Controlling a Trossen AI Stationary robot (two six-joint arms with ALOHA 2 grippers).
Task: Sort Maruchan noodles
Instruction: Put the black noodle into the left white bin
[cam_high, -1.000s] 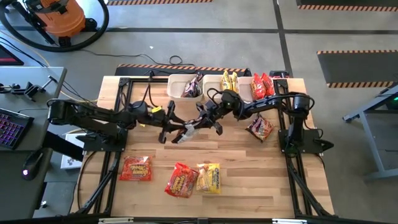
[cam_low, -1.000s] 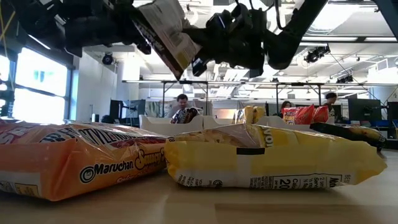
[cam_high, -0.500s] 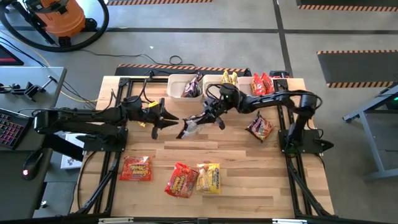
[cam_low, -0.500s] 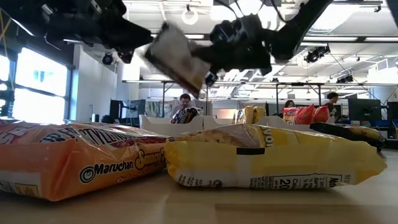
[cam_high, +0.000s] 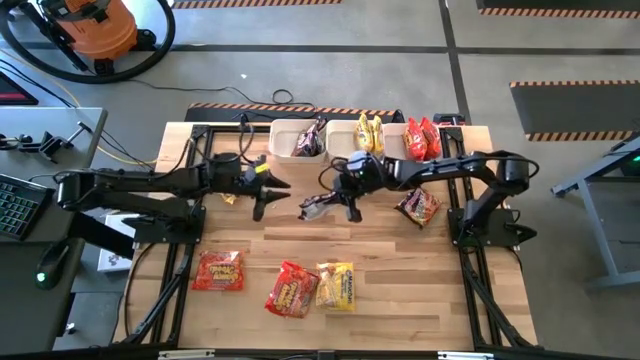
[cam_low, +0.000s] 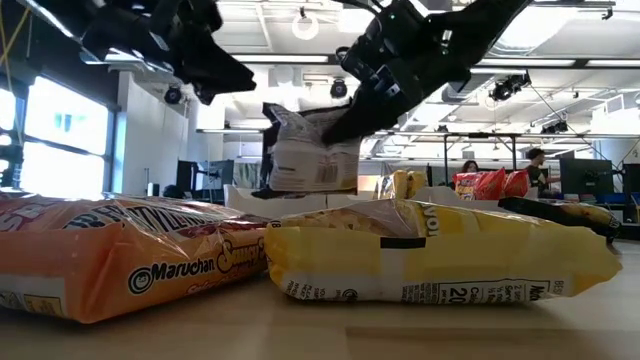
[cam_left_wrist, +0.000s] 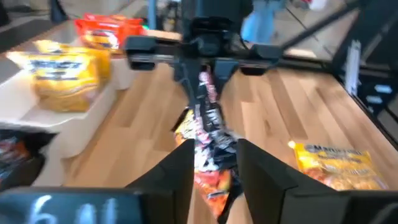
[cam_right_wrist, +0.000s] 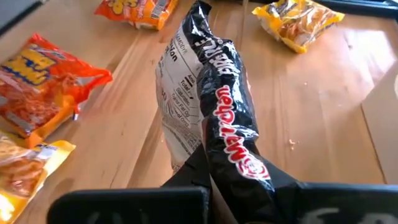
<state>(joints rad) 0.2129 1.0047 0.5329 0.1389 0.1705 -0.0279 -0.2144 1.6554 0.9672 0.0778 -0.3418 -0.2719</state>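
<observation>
Wooden surface (cam_high: 400, 290) carries loose packets at its near edge; above its middle the right hand (cam_high: 341, 199) is clamped on a dark Maruchan packet (cam_high: 315, 207), held clear of the wood. Just beside it, the left hand (cam_high: 268, 192) hovers with fingers apart, holding nothing.

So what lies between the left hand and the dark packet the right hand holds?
Only bare table, seen in the high view: left hand open beside the dark packet, gripped by right hand.
</observation>
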